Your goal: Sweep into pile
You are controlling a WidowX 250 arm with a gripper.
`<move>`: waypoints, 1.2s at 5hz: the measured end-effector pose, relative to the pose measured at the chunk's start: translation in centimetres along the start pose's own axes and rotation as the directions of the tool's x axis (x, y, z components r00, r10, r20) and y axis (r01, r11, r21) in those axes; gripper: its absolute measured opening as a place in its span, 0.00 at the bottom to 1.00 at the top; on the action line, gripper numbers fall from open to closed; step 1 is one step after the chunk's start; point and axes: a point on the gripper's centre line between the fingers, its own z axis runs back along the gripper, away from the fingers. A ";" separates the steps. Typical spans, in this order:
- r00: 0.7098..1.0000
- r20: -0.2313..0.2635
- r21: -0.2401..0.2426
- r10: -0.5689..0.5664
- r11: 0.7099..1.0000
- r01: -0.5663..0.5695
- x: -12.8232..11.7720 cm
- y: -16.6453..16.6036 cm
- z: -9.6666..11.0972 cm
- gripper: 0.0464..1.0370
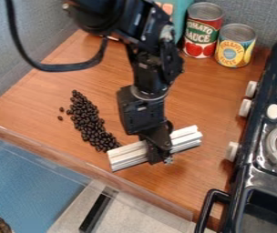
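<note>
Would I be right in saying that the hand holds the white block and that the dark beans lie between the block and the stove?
Not quite: the camera view shows the dark beans on the side of the white block away from the stove, not between the two. The hand does hold the block.

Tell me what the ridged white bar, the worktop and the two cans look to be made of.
White bar: slight sheen, likely aluminium, going by its straight ridges. Worktop: brown wood or wood-look laminate, slightly glossy, going by the streaked grain. Red can and yellow can: probably metal, with grey metallic-looking tops and printed labels.
</note>
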 end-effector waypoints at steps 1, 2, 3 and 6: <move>1.000 0.015 0.005 -0.005 1.000 0.005 -0.4 -0.2 -1.0 0.35; 1.000 0.027 0.007 -0.003 1.000 0.003 -0.3 -0.3 -1.4 0.35; 1.000 0.025 -0.006 -0.002 1.000 0.002 -0.2 -0.7 -1.9 0.35; 0.999 0.048 0.002 0.002 1.000 -0.002 1.5 -0.7 -2.7 0.35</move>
